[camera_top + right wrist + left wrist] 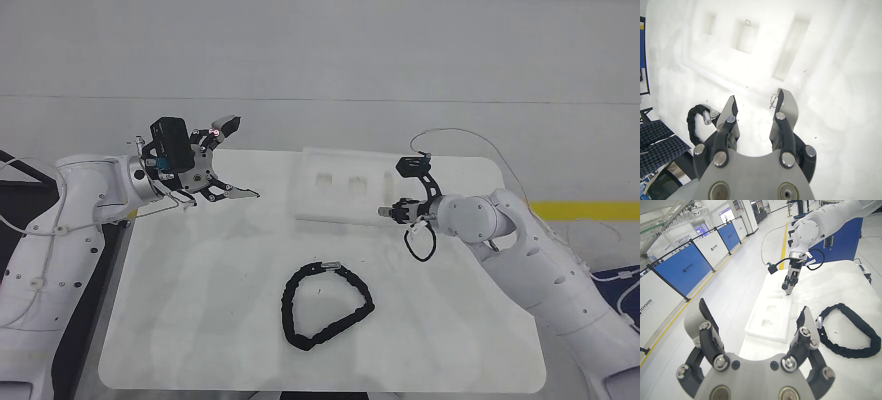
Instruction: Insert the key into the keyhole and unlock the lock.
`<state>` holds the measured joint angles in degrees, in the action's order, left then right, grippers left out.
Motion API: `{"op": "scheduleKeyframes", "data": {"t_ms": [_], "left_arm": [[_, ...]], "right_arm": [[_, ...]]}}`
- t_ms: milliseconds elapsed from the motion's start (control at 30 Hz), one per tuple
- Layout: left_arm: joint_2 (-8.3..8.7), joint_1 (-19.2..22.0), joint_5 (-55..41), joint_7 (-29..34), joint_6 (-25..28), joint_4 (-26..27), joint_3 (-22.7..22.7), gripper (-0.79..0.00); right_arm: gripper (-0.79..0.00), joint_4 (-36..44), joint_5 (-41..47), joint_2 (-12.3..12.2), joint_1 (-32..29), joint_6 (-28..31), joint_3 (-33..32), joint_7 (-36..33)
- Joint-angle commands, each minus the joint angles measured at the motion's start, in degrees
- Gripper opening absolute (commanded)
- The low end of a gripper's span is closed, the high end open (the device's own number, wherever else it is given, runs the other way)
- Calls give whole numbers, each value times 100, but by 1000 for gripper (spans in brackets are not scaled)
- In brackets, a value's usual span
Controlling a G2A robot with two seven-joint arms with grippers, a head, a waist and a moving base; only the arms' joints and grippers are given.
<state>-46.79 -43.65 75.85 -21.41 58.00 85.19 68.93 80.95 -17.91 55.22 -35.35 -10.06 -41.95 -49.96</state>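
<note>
- The left gripper [245, 158], its fingers spread wide, hovered above the far left part of the table [180, 320].
- The right gripper [756, 94] had its fingers apart at the near edge of a white foam tray [345, 205].
- The small key [773, 99] sat just beside one fingertip; contact was unclear.
- The black chain lock [293, 305] lay looped mid-table, apart from both grippers.

A robotics test hall: blue and white partition panels [683, 270], steel roof trusses [668, 217] hung with cables, a blue cabinet [840, 243], and a yellow floor line [590, 210] at the bench's [200, 320] 3 o'clock.
</note>
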Motion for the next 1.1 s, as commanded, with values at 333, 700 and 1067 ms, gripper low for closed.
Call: {"op": "scheduleKeyframes", "data": {"t_ms": [333,700,1067], "left_arm": [[0,0,0,0,0,0,0,0],[0,0,0,0,0,0,0,0],[0,0,0,0,0,0,0,0]], "right_arm": [[-560,-103,-315,139,52,-485,48,-116],[-677,-346,-520,289,173,-643,136,-329],[-785,-599,-704,431,292,-696,194,-492]]}}
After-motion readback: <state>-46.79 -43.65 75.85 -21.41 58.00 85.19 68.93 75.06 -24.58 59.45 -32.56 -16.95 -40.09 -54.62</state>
